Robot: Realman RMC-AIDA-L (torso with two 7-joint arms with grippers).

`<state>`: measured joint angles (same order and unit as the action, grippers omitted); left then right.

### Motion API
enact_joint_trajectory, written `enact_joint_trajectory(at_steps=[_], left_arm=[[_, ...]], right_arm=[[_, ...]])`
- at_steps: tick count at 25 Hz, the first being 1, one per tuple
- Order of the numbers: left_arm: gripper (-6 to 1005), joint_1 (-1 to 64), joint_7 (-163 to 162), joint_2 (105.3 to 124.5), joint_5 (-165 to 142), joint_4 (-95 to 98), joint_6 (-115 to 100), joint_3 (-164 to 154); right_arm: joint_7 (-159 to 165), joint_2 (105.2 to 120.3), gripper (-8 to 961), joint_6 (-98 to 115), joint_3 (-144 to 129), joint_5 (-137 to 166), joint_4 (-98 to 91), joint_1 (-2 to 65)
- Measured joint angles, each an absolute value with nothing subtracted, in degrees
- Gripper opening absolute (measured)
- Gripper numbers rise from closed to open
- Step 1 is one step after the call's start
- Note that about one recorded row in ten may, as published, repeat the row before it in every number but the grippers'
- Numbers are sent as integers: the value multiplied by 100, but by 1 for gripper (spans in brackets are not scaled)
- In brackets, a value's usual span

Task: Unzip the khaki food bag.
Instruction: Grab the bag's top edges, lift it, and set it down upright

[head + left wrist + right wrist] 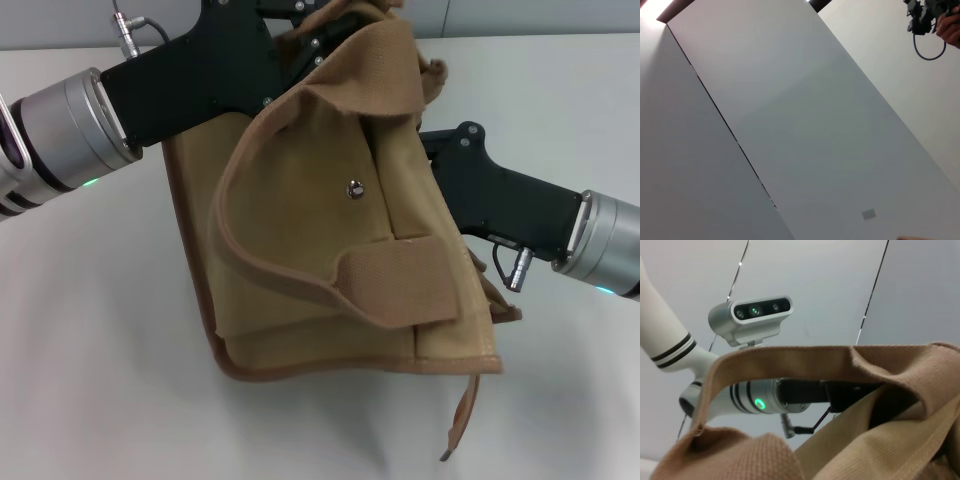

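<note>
The khaki food bag (340, 250) fills the frame's centre on the white worktop (90, 340). The left gripper pinches its top edge; the right gripper seems buried behind its right side, and I cannot tell its grip.

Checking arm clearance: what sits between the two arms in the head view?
The khaki food bag fills the stretch: the left gripper reaches in at its top, the right gripper behind its side. Head view shows this.
</note>
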<state>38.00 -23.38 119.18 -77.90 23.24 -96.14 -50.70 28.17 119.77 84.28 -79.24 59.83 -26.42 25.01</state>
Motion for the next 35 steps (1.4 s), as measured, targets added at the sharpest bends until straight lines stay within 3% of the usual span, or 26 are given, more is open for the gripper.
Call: enact_joint_trajectory(at_steps=[8,13,24,35], left_arm=[[86,3800,-2338,11918,-7789,2313,-9612,-5071],[86,3805,-2335,11918,-7704,2268,-9526,-5073],[86,3846,-2266,11918,-7657,2188,-9409,-5071],[86,3879,-2260,11918,-7585,2162,-9309,-5070]], right_arm=[[2805,11979,50,8545,-7891,5623,-2591,2399],[2803,11944,-2,8623,-7887,5607,-2635,2175],[2696,11900,44,9084,-7653,6022,-2809,1233],[2755,11874,90,10351,-5696,7814,-2705,235]])
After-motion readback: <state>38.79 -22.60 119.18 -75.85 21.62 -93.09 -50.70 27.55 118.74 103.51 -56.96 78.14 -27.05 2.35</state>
